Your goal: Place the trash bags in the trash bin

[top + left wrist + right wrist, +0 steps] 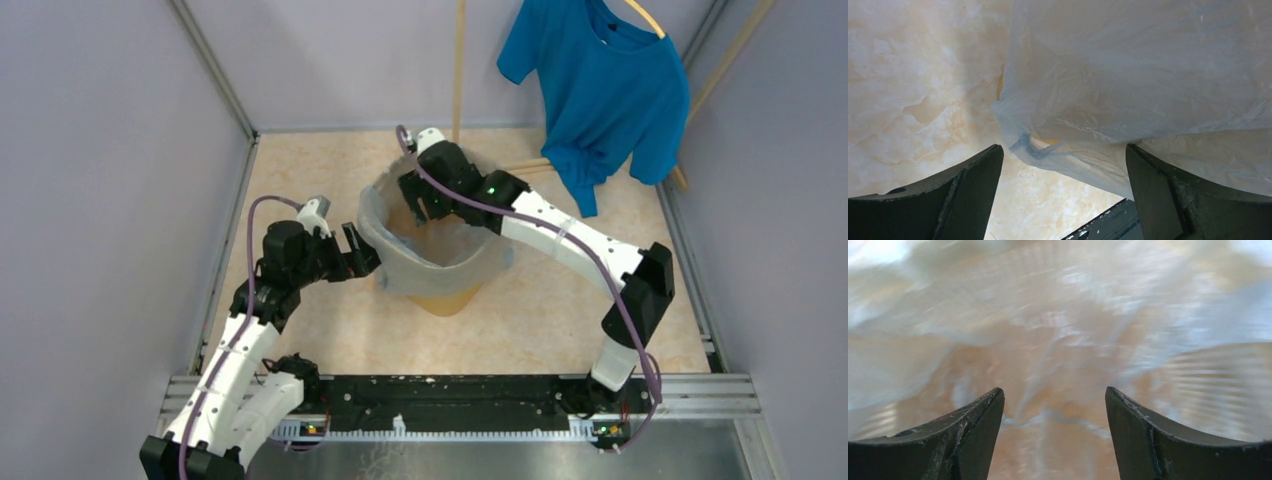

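The trash bag (432,262) is draped over the mouth of the trash bin (447,297), with its pale blue film folded down outside the rim as a wide band, so that only the lower yellow-orange part of the bin is seen beneath it. Bin and bag are placed near the middle of the tabletop (300,180), a little toward its far edge.

The left gripper (365,252) is held just beside the left side of the folded band, level with it. In the left wrist view its jaws are seen spread wide, with a crumpled corner of the film between and beyond them; nothing is clamped.

The right gripper (425,207) is lowered into the bin's mouth at its far side. In the right wrist view the jaws are seen apart, and only blurred film and orange plastic are shown past them; no film is seen caught between them.

Behind the bin, toward the far right corner, a bright blue T-shirt (600,90) is hung on a wooden hanger (650,18).
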Controlling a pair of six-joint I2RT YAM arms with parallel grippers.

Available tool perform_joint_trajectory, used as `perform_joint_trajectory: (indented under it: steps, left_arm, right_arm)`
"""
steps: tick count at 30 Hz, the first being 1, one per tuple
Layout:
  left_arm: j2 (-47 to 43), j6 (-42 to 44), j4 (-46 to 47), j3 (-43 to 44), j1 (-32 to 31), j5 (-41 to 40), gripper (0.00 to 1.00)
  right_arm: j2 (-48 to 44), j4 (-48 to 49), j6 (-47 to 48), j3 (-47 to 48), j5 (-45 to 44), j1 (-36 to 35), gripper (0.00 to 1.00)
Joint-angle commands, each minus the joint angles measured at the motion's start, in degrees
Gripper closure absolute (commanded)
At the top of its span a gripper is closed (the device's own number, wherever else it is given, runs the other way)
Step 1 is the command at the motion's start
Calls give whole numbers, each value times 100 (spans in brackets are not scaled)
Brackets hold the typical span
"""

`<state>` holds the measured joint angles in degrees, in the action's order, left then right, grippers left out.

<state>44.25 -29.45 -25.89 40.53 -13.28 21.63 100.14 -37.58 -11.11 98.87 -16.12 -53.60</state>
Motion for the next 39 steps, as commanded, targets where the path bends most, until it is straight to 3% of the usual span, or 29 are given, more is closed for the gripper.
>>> perform_joint_trajectory:
  steps: [1, 4, 11, 14, 18, 23, 26, 31, 39]
  left_arm:
    - [-50, 151, 304, -53, -17, 110, 2]
    - [-30, 127, 353, -95, -17, 151, 2]
    - [-77, 162, 236, -5, -17, 156, 2]
    - [-139, 198, 130, 22, -17, 109, 2]
    - [-207, 209, 63, 0, -17, 46, 2]
    - [-174, 212, 116, -66, -17, 18, 2]
    - [-77, 221, 188, -92, -17, 50, 2]
    - [13, 184, 256, -108, -17, 90, 2]
    - [-159, 174, 117, -94, -17, 32, 2]
  right_arm:
    - [-416, 255, 144, 45, -450, 362, 26]
    - [-205, 507, 398, 131, -701, 418, 34]
    - [876, 1128, 851, 862, -1501, 447, 81]
    - [1234, 1124, 927, 1259, -1784, 447, 89]
    - [1232, 953, 888, 1260, -1786, 441, 84]
    - [464, 459, 590, 671, -1341, 319, 52]
    - [-37, 308, 287, 134, -815, 291, 41]
    - [-217, 391, 61, -629, -367, 291, 38]
    - [677, 527, -94, -705, 112, 292, 37]
